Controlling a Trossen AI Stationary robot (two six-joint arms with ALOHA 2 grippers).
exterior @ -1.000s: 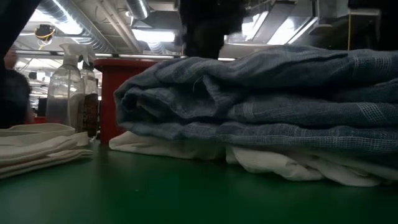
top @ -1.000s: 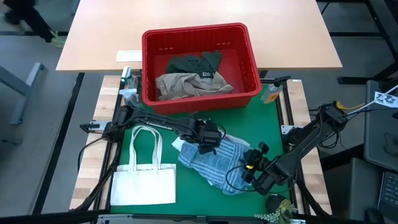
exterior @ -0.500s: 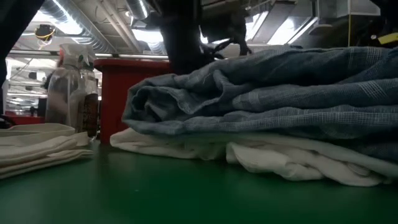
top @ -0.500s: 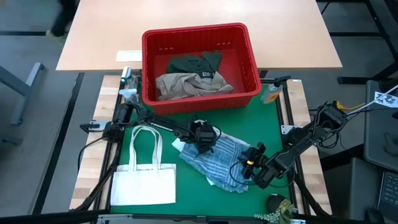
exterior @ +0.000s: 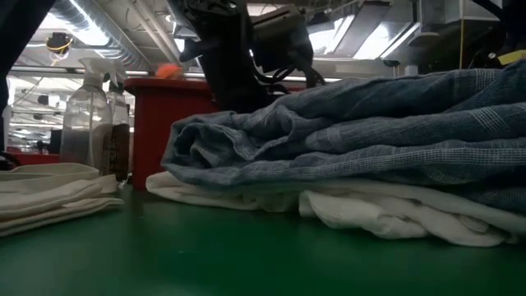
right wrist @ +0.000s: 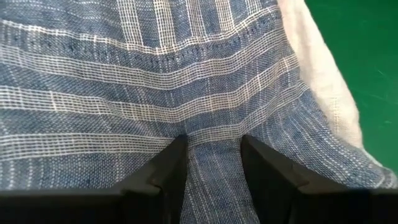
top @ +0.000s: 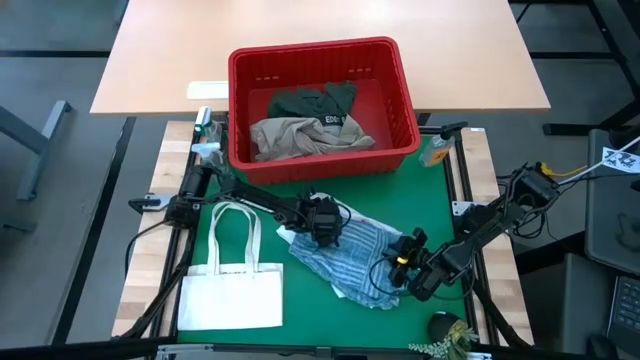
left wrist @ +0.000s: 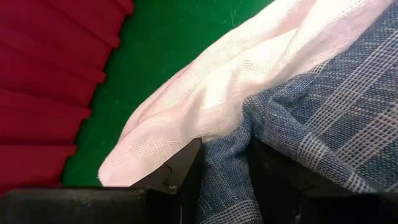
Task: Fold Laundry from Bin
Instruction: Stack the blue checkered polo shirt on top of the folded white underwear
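Gripping the striped cloth [top: 350, 258] at two spots, I have it lying rumpled on the green mat [top: 440, 190], near the mat's middle, on top of a white piece [exterior: 362, 210] that peeks out under it. My left claw [top: 325, 228] is clenched on a fold at the cloth's back edge, the blue weave pinched between both fingers [left wrist: 180, 171] in the wrist view. My right claw [top: 405, 268] pinches a ridge of the same cloth at its front right side, fingers [right wrist: 165, 168] closed either side of it.

As I judge it, the job is early. The striped cloth is out of the bin [top: 320, 105] but not yet flat or squared, so its fold is only under way. The bin sits at the mat's back edge and holds a tan piece [top: 305, 135] and a dark green one [top: 315, 100], both unfolded. A flat white tote [top: 232, 285] lies at the mat's front left corner, and I see no finished stack of garments anywhere.
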